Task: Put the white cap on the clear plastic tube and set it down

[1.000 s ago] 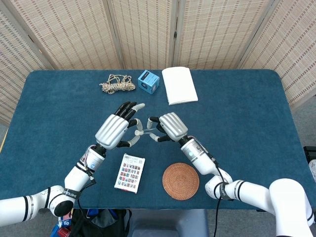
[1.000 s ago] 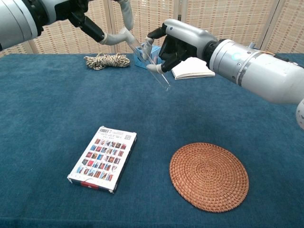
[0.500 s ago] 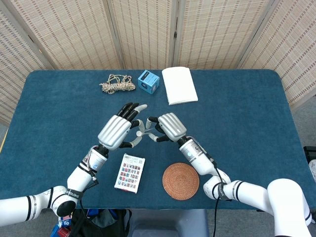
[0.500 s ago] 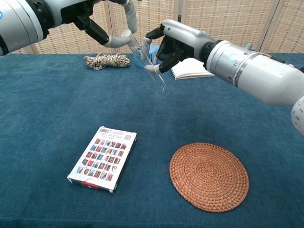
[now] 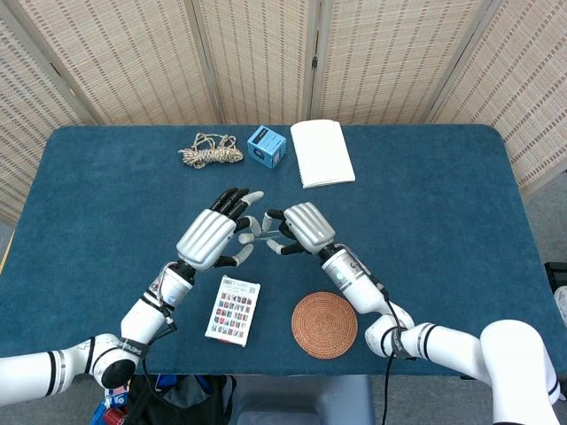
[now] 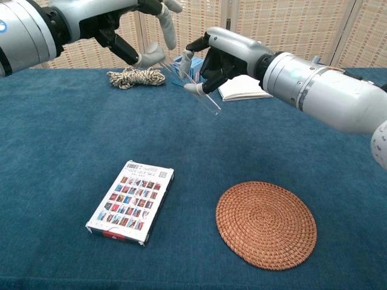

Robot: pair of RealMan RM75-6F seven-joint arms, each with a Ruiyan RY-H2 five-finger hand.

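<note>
Your right robot hand (image 6: 213, 60) pinching clear plastic tube (image 6: 202, 95) aloft above the bench (image 6: 54, 151), tube tilted, left robot hand (image 6: 130, 30) just beside it, grip unclear, woven coaster (image 6: 266, 223) below.

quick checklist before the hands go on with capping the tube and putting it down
1. Right hand holds the clear tube: ok, the tube is pinched in its fingers and slants down, off the table.
2. Left hand is at the tube's upper end: ok, its fingers are close to it.
3. White cap is seated on the tube: cannot tell, the fingers hide that end in both views.
4. Free spot to set it down: ok, bare blue table lies below the hands.
5. Card box and woven coaster are out of the way: ok, both lie nearer the robot.
</note>
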